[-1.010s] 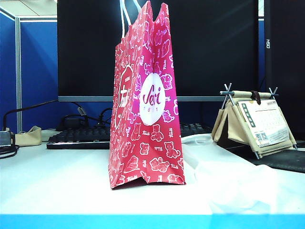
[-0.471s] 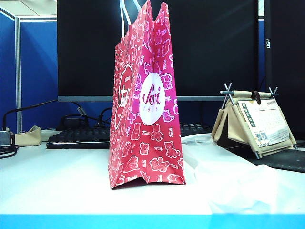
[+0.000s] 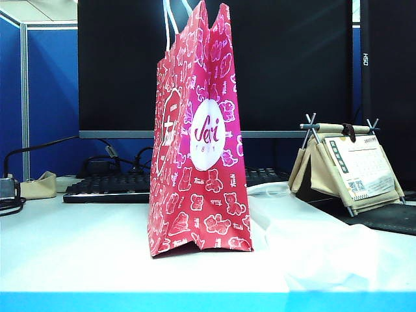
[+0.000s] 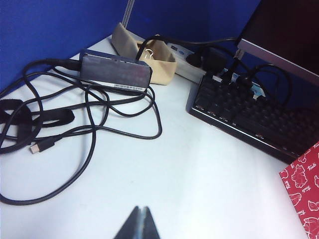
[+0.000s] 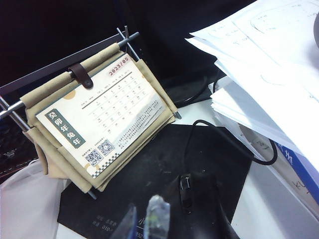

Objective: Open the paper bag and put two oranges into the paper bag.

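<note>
Exterior view first: nearest the camera runs the front edge of the white table (image 3: 78,253), and on it the red paper bag (image 3: 198,156) stands upright, seen nearly edge-on, its top pinched almost closed and its white cord handles (image 3: 170,19) rising out of the picture. Touching its base on the right lies a crumpled translucent plastic bag (image 3: 312,247). Farther back sit a black keyboard (image 3: 110,185) and, to the right, a beige desk calendar (image 3: 351,166) on a metal stand; behind them stands a large dark monitor (image 3: 286,65) against a blue partition (image 3: 49,97). No orange shows in any view, and neither arm appears here.

Left wrist view: the left gripper (image 4: 139,225) hangs above bare table, its two dark tips pressed together with nothing between them. Beyond it a tangle of black cables (image 4: 89,119) spreads over the table, with a dark power brick (image 4: 114,73) and a beige pouch (image 4: 149,57) farther off; a corner of the red bag shows at the frame edge beside the keyboard.

Right wrist view: the right gripper (image 5: 144,219) hovers over a black mouse pad (image 5: 164,169), its clear fingertips (image 5: 158,209) nearly together and empty. Just past them lies a black mouse (image 5: 197,196) with its cord; the calendar stands behind, and a stack of white papers (image 5: 264,74) lies beside the pad.
</note>
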